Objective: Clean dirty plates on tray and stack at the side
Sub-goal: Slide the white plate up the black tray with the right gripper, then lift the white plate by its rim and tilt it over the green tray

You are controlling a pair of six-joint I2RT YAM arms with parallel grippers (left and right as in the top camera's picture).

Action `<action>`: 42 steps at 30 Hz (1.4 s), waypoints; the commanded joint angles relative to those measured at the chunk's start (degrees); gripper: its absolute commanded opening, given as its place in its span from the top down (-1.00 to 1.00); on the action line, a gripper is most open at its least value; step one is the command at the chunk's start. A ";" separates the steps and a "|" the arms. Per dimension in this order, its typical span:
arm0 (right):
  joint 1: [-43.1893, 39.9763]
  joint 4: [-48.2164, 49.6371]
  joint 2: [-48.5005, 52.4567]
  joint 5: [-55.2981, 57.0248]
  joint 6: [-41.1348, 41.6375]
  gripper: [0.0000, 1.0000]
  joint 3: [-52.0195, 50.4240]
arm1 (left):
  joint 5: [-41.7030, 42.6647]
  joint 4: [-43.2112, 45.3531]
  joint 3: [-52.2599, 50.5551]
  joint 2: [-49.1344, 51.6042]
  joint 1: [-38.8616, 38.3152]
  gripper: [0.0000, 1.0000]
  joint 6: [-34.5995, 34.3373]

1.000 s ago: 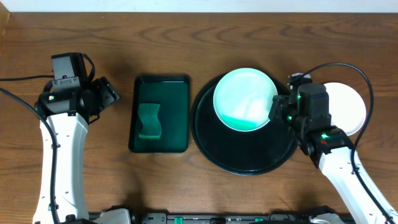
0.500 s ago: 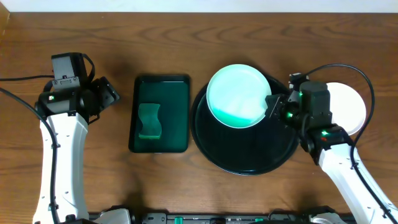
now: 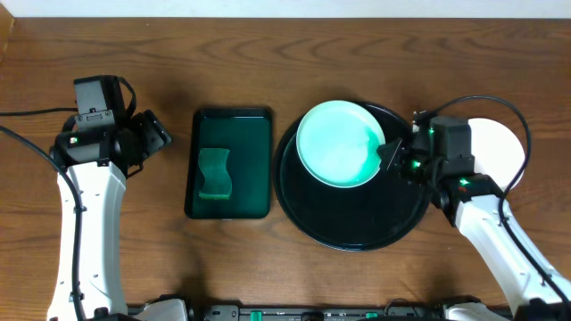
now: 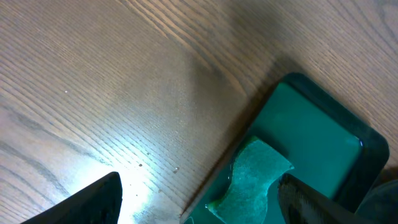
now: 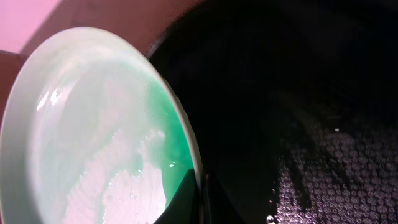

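A pale mint dirty plate (image 3: pixel 337 143) with green liquid pooled toward its right edge hangs over the rear left part of the round black tray (image 3: pixel 357 221). My right gripper (image 3: pixel 389 153) is shut on the plate's right rim. In the right wrist view the fingers pinch that rim (image 5: pixel 200 198), with the plate (image 5: pixel 93 137) to the left and the wet tray (image 5: pixel 311 124) to the right. A white plate (image 3: pixel 501 152) lies on the table right of the tray, partly behind my right arm. My left gripper (image 3: pixel 153 134) stands open and empty at the far left.
A rectangular dark green tray (image 3: pixel 254 165) holding a green sponge (image 3: pixel 214 172) sits between my left gripper and the black tray. In the left wrist view the sponge (image 4: pixel 252 180) and green tray (image 4: pixel 317 118) lie ahead to the right, bare wood to the left.
My right gripper has carried the mint plate a little to the left over the black tray, and the green liquid is pooled toward its right edge. The left arm has not moved.
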 commanded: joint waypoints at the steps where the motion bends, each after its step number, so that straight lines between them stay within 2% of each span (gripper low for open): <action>1: -0.81 0.00 1.84 -1.31 0.57 0.98 0.50 | -0.11 -0.17 0.68 -0.15 0.24 -0.61 0.35; 9: -0.81 -5.46 2.05 6.73 -2.49 0.97 1.68 | -0.11 -0.17 0.68 -0.15 0.24 -0.60 0.35; 16: -0.81 -20.57 2.08 13.75 -9.77 0.98 12.92 | -0.11 -0.20 0.68 -0.15 0.24 -0.60 0.35; 20: -0.81 -23.61 2.08 13.68 -10.88 0.98 16.98 | -0.11 -0.17 0.68 -0.15 0.24 -0.61 0.35; 29: 1.05 -20.81 2.16 12.57 -9.25 0.98 17.94 | -0.11 -0.17 0.68 -0.15 0.24 -0.61 0.35; 42: 15.28 -10.62 7.32 25.53 -6.60 0.98 17.94 | -0.11 -0.17 0.68 -0.15 0.24 -0.61 0.35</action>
